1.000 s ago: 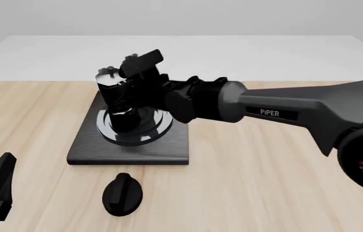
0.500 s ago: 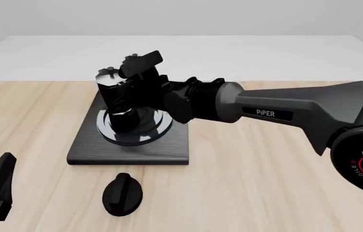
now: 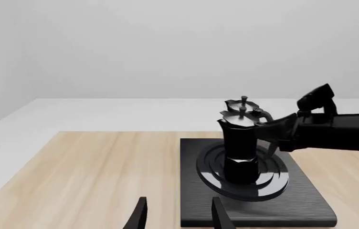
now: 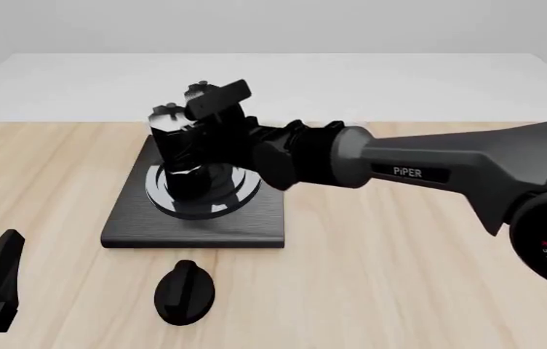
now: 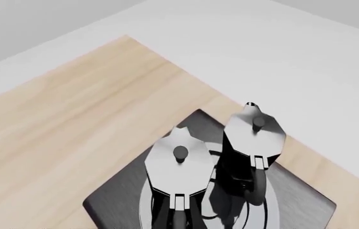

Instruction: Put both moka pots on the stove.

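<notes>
Three views, stove [image 4: 196, 211] shared

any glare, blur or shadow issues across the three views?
All sharp, evenly lit. Front view: bright reflections on the burner rings of the stove; black moka pots merge with the right gripper. Right wrist view: pale lids, little contrast. Left wrist view: faint shadow on the stove; left gripper cropped.

Two black faceted moka pots with grey lids [image 5: 179, 164] [image 5: 254, 131] stand upright, side by side, on the flat black square stove's [image 4: 196, 225] ringed burner.
</notes>
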Tool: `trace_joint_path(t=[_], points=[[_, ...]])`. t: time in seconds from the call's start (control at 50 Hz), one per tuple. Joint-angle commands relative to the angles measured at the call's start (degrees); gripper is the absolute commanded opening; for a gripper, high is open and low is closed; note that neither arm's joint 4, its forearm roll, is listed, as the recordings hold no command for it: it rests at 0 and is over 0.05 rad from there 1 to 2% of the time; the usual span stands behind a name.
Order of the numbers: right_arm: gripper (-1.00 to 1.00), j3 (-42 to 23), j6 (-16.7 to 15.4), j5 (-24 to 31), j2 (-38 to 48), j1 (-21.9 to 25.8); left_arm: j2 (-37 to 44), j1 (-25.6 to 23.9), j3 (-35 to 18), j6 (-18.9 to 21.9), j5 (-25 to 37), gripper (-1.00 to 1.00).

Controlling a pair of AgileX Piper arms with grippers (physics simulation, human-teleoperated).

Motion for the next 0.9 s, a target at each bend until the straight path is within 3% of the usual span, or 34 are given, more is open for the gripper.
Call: trace_joint_path(t=[0.02,0.9], points=[[-1.0,2.0,0.8,-1.2,-1.4,-0.2,0.0,0.0,0.0,0.0,0.0,1.0],[-1.0,7.2,3.2,-3.6,-2.6,0.6,0.0,0.0,0.0,0.0,0.0,1.0]])
